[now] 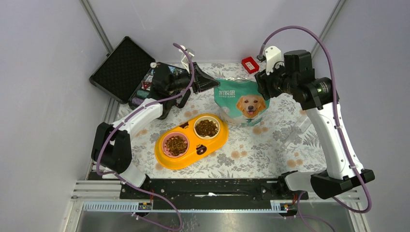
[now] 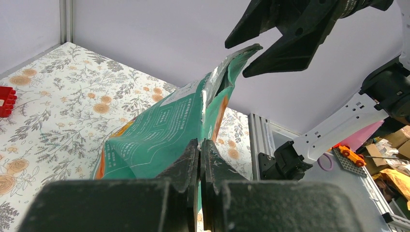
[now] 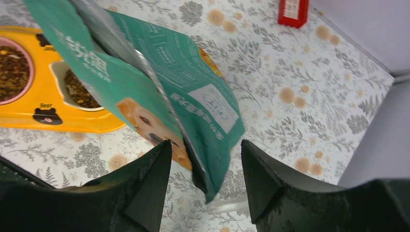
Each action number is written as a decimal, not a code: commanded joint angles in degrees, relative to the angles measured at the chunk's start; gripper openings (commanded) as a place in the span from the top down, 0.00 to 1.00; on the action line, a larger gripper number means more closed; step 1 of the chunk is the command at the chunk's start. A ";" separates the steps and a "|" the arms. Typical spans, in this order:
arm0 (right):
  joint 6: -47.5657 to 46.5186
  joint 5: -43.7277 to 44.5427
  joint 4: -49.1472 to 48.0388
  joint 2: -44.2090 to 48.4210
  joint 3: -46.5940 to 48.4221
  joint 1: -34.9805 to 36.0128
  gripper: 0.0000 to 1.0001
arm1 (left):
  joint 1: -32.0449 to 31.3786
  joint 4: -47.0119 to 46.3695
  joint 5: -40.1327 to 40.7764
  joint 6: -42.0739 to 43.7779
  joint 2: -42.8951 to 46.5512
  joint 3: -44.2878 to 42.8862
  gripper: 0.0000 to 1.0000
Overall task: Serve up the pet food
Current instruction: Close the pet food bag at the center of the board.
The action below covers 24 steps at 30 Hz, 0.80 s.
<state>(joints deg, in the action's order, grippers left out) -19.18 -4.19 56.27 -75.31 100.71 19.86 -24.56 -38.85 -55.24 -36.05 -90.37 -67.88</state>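
Left tool (image 2: 199, 147) closed on pouch (image 1: 241, 104) corner. Right tool (image 3: 205, 145) open, astride pouch's top edge. Kibble (image 1: 177, 144) lies in both bowls of yellow feeder (image 1: 164, 158) on worktop (image 1: 270, 154), beside pouch.

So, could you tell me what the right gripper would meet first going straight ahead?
Most likely the pet food pouch: its top edge already lies between the fingers of the open right gripper. The floral tablecloth lies beyond, though depth is unclear.
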 commanded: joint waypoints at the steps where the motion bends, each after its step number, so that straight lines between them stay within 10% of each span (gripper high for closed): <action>1: -2.18 -8.06 -1.14 -2.91 3.25 2.12 0.38 | 1.09 -7.73 1.31 -0.98 4.67 -4.36 1.00; 10: -4.97 -12.92 3.96 -13.06 13.70 6.99 0.44 | 1.00 -7.55 1.28 -0.96 4.47 -4.63 1.00; 14: -4.29 -13.95 4.95 -15.54 15.90 7.37 0.59 | 1.00 -7.29 1.01 -0.63 4.44 -4.79 1.00; 17: -3.98 -13.33 4.88 -16.31 16.72 7.41 0.99 | 1.00 -7.10 0.92 -0.50 4.48 -4.90 1.00; 24: -1.80 -2.44 0.34 -13.31 14.59 7.39 1.00 | 1.00 -7.24 0.94 -0.37 4.45 -4.64 1.00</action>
<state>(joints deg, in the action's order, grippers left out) -22.06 -13.56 59.77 -91.64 114.67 27.16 -24.56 -38.65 -55.27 -36.03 -90.37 -67.92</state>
